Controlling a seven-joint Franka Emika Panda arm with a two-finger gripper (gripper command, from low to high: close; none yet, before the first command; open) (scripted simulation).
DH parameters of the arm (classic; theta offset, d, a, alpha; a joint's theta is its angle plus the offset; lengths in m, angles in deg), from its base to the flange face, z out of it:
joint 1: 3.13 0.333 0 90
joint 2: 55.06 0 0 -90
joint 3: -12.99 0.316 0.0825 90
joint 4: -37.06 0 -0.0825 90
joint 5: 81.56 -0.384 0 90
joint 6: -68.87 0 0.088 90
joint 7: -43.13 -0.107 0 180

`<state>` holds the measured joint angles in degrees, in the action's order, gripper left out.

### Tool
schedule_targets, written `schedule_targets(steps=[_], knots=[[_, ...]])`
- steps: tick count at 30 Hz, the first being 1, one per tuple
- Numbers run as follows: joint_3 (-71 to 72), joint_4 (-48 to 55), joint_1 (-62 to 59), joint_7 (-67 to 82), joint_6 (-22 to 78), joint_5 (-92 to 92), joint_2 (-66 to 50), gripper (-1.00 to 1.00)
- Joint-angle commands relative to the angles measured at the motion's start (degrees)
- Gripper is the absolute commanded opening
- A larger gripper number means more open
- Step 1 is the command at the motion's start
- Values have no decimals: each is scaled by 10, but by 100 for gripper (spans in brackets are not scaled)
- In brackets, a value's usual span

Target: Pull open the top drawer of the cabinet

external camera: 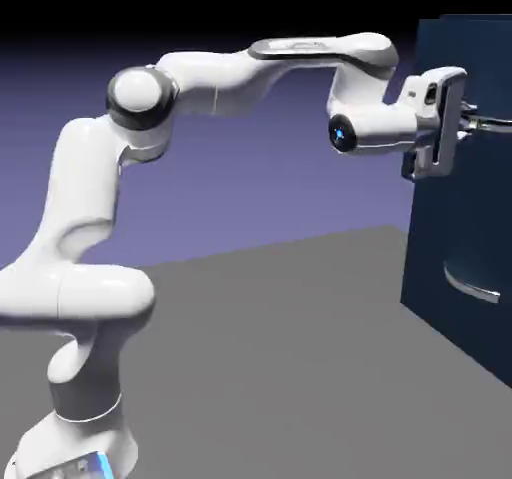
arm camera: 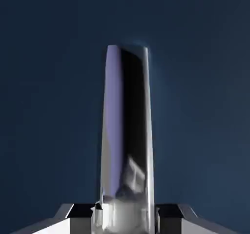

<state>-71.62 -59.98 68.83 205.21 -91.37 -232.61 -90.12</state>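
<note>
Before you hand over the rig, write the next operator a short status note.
Hand: shut on the upper silver handle, one fingertip to each side of it.
Cabinet: at the exterior view's right; its lower handle is untouched.
Done: the grip on the handle.
Left: pull the top drawer open; no gap shows around its front. Probably best drawn straight back, away from the cabinet.

Glossy white rounded arm [external camera: 85, 177], dark joint rings, small blue light.
</note>
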Motion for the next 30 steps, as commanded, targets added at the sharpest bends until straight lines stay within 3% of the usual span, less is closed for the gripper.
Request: schedule_targets(steps=[1,15,26,27,30], knots=[[-16,-16,21,8,3,-3,5,-100],[-270,-211,311,39,34,-7,3,-100],[-465,-378,536,5,42,35,-86,-100],[-465,-378,536,5,42,35,-86,100],[-498,-414,578,-11,38,53,-117,100]])
